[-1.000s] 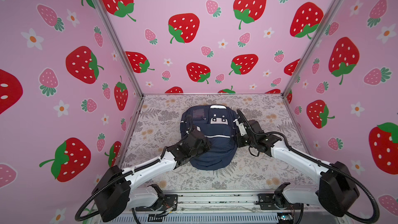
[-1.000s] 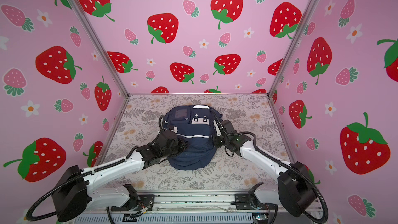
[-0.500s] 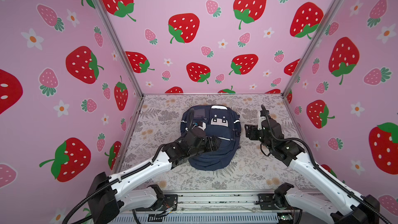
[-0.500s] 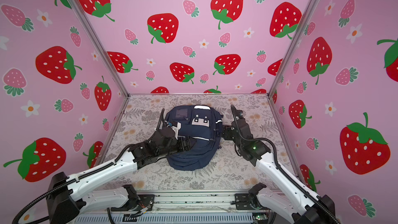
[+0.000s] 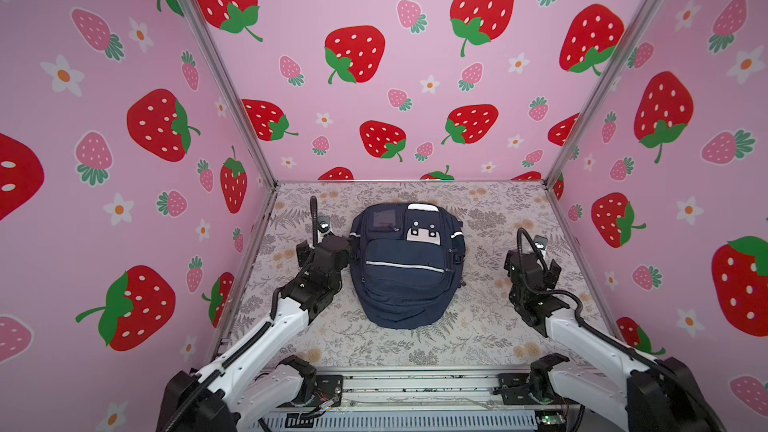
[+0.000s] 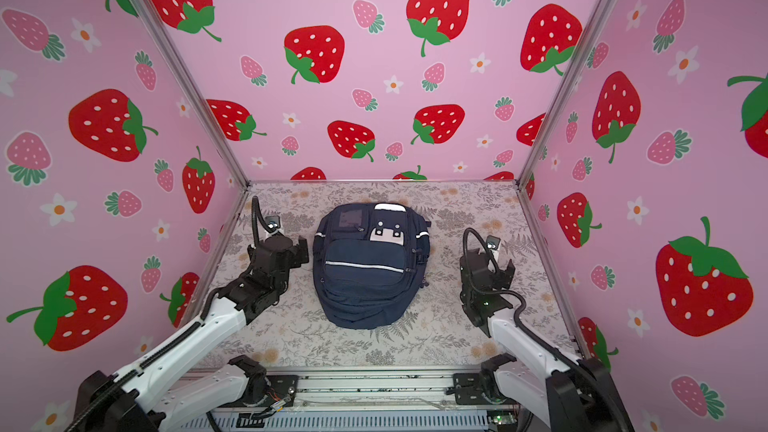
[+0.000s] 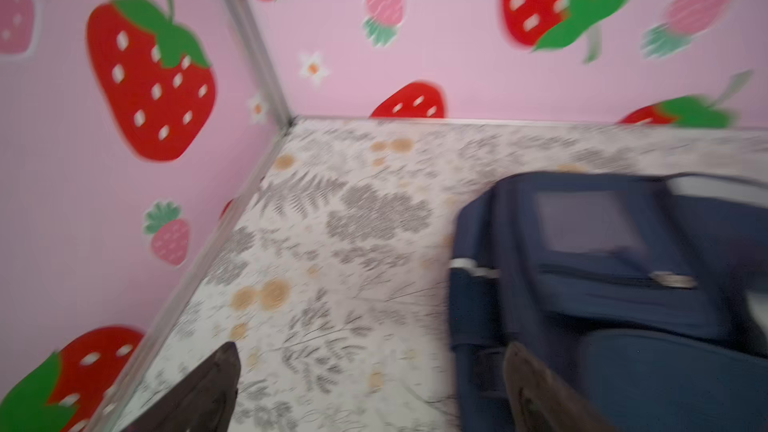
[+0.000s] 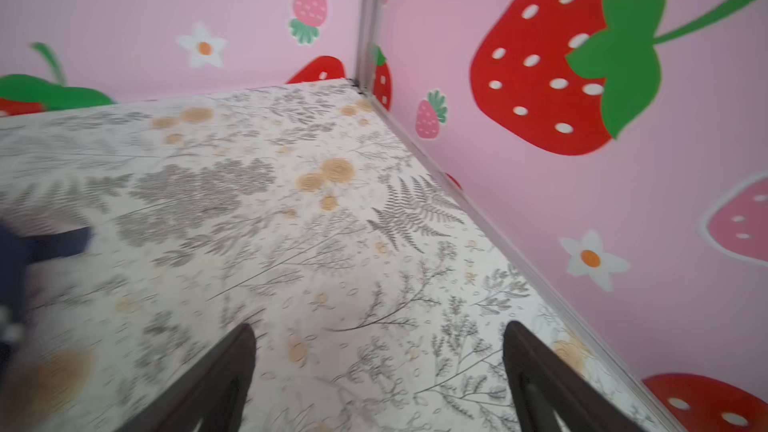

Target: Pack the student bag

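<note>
You have the student bag (image 5: 405,268) (image 6: 368,272) lying flat on the flowered table (image 5: 478,326), front side up, about midway between the side walls and a little toward the back. Its top end, with the white top patch (image 5: 423,207), points at the back strawberry wall (image 5: 395,76). The white face patch (image 5: 422,233) sits just below that, and a thin silver stripe (image 5: 405,266) runs across the large front pocket. Your left gripper (image 5: 326,249) (image 6: 278,249) stands just beside the bag's left edge, near its upper half, with its jaws spread wide and nothing between them. In the blurred left wrist view the left gripper (image 7: 370,367) shows bare table between its fingers, and the dark blue side of the bag (image 7: 602,284) lies behind one finger. You cannot tell from that view whether that finger touches the fabric, though in a top view a narrow gap shows. Your right gripper (image 5: 532,268) (image 6: 486,268) is well apart from the bag, out toward the right wall, also spread wide and empty. In the right wrist view the right gripper (image 8: 378,351) frames only the tabletop, with a sliver of the bag (image 8: 12,251) at the picture's edge.
</note>
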{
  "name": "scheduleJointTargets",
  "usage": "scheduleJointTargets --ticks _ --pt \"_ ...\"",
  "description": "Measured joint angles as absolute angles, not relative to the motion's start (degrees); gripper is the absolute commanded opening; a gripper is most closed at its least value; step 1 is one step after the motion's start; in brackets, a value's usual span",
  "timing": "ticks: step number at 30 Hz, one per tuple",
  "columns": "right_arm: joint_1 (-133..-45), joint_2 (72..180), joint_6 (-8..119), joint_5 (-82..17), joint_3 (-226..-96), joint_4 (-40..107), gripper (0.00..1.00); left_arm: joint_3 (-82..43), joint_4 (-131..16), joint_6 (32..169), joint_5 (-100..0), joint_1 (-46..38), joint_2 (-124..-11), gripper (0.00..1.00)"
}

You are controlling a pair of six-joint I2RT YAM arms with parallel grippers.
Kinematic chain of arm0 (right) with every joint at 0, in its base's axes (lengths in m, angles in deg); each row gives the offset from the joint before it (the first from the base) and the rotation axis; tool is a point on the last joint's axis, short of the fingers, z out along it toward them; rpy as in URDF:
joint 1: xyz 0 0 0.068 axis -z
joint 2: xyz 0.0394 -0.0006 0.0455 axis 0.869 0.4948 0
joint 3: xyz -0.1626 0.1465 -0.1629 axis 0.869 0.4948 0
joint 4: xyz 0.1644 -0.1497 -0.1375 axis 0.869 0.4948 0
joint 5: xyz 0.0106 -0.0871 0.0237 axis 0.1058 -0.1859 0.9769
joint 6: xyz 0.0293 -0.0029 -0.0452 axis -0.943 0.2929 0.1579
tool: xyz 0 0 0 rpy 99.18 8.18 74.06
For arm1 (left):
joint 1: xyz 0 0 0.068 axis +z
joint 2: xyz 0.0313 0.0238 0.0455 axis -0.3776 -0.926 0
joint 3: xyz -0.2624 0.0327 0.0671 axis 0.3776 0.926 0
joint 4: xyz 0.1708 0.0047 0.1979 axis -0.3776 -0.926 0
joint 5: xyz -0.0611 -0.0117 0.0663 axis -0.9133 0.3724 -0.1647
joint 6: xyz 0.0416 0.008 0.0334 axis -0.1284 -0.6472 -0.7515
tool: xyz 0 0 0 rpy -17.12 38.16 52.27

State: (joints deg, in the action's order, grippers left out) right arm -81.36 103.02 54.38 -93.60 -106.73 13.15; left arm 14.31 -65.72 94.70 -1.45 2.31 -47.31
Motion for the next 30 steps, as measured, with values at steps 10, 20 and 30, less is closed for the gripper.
scheduleJointTargets --ticks 10,20,30 --pt "-69.2 121.2 62.0 -79.2 -103.3 -13.6 1.0 25.4 -45.0 90.1 -13.1 18.9 -63.4 0.99" --pt "-66.4 128.7 69.2 -55.4 -100.1 -33.0 1.0 20.6 -36.4 87.0 -31.8 23.7 -70.1 0.99" --pt "-66.8 128.7 70.6 -52.9 -100.1 -35.5 1.0 26.7 -23.6 87.8 -36.2 23.5 -73.7 0.99"
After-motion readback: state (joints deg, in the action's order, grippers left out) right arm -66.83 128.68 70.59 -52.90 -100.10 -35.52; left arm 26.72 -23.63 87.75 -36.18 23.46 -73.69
